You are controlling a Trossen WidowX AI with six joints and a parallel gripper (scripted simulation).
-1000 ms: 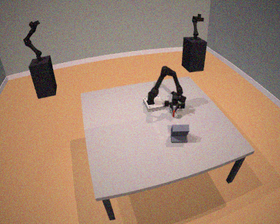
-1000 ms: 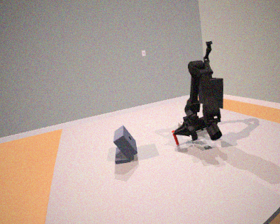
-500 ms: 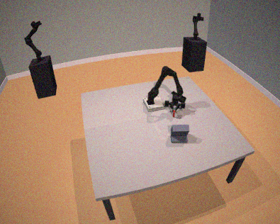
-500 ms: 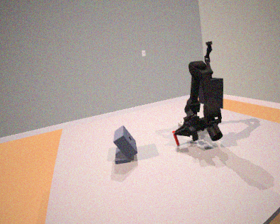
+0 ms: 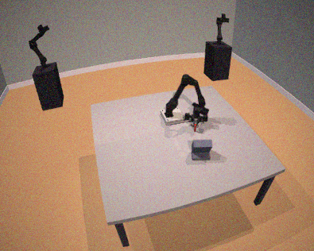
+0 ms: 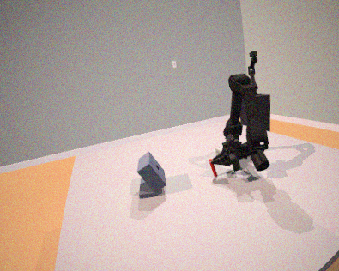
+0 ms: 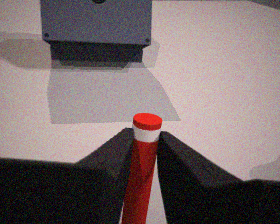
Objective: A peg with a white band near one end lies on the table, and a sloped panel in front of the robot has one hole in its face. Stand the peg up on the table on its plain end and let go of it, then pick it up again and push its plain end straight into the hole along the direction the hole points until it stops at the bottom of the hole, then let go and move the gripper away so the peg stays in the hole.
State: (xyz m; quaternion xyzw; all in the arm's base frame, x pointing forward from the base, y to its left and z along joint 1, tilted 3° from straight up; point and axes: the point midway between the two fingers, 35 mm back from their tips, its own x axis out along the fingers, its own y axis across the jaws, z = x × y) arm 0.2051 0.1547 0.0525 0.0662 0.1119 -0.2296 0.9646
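Note:
The red peg (image 5: 195, 128) (image 6: 214, 170) (image 7: 137, 185) is nearly upright, leaning a little, with its white-banded end up and its plain end down. My gripper (image 6: 212, 162) (image 7: 145, 138) is shut on the peg just at and below the white band. The plain end is low over the table; whether it touches is not clear. The blue-grey sloped panel (image 5: 202, 145) (image 6: 150, 170) (image 7: 96, 25) stands apart in front of the gripper. Its dark hole (image 6: 157, 167) (image 7: 98, 1) shows in the face, cut by the top edge in the wrist view.
The panel sits on a darker base (image 5: 200, 156) (image 6: 148, 189) on the table (image 5: 145, 175). The arm's white base plate (image 5: 176, 121) lies behind the gripper. Two other arms stand on black pedestals (image 5: 48, 86) (image 5: 217, 60) on the floor, beyond the table.

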